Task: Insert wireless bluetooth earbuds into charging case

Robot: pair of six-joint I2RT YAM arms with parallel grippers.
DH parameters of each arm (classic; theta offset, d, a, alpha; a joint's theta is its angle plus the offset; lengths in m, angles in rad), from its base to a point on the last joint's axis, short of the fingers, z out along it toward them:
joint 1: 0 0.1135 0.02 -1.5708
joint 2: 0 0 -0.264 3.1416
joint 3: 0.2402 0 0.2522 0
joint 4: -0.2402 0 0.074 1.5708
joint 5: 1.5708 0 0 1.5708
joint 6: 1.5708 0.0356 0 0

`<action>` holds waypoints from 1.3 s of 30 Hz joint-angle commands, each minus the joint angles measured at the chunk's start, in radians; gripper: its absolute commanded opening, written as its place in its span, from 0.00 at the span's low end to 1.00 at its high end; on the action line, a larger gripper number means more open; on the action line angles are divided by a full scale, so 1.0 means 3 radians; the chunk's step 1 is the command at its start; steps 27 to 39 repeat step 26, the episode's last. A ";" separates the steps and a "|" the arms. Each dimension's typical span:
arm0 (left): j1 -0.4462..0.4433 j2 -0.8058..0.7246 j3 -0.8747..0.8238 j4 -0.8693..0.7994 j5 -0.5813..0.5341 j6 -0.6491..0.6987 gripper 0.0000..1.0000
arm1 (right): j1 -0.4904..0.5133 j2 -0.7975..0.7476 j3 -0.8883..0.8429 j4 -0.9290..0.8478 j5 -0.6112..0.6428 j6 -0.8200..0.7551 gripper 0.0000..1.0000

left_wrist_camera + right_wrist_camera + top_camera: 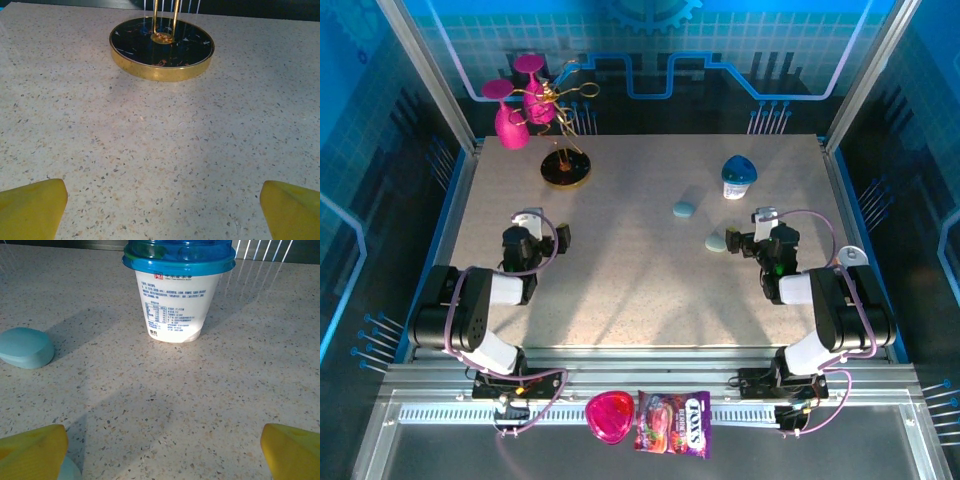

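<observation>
Wide apart are both sets of jaws held, nothing gripped. Left gripper [162,189] is pointed at the gold-rimmed black stand base [161,47]; right gripper [162,430] is aimed at the blue-lidded white cup [178,290]. The charging case [25,347] is seen shut on the table, left of that cup. A second pale-blue pebble [717,242] is spotted just beside the right gripper.

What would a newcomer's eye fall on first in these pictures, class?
Hot-pink goblets clustered at a gold wire stand on the table's far left catch the eye first. Towards the far right sits a blue-lidded white tub, with two light-blue pebble-shaped objects lying nearer, towards the middle.
</observation>
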 commanded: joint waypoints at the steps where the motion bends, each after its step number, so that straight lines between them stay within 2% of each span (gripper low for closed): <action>1: 0.0022 0.0018 0.0064 0.0118 0.0050 -0.0035 1.00 | -0.0029 0.0009 0.0061 0.0161 -0.0031 -0.0001 1.00; 11: 0.0020 0.0025 0.0090 0.0077 0.0183 0.0006 0.99 | -0.0029 0.0007 0.0056 0.0166 -0.0035 -0.0002 1.00; 22: 0.0015 0.0023 0.0093 0.0067 0.0177 0.0008 0.99 | -0.0029 0.0001 0.0022 0.0224 -0.0002 0.0012 1.00; 26: 0.0016 0.0024 0.0086 0.0078 0.0181 0.0006 0.99 | -0.0039 -0.0002 -0.0142 0.0525 0.0051 0.0046 1.00; 39: 0.0016 0.0024 0.0086 0.0078 0.0181 0.0006 0.99 | -0.0039 -0.0002 -0.0142 0.0525 0.0051 0.0046 1.00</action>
